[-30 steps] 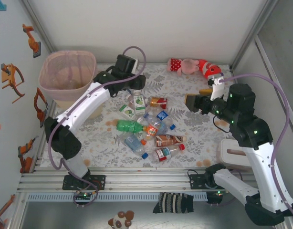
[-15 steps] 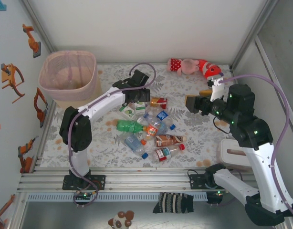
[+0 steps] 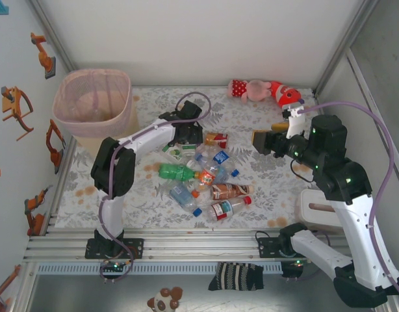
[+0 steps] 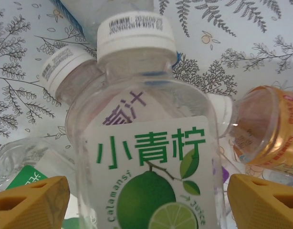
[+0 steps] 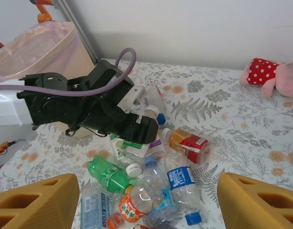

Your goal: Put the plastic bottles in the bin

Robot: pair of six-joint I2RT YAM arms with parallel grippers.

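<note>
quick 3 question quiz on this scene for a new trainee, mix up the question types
1. True or false: the left gripper has its jaws open on either side of the calamansi juice bottle, not clamped on it.
2. The right gripper is: A) open and empty; B) shut on a green bottle; C) shut on a red cap.
3. Seen from the arms' side, where does the pink perforated bin stand?

Key: 1 true; 2 A; 3 far left corner.
</note>
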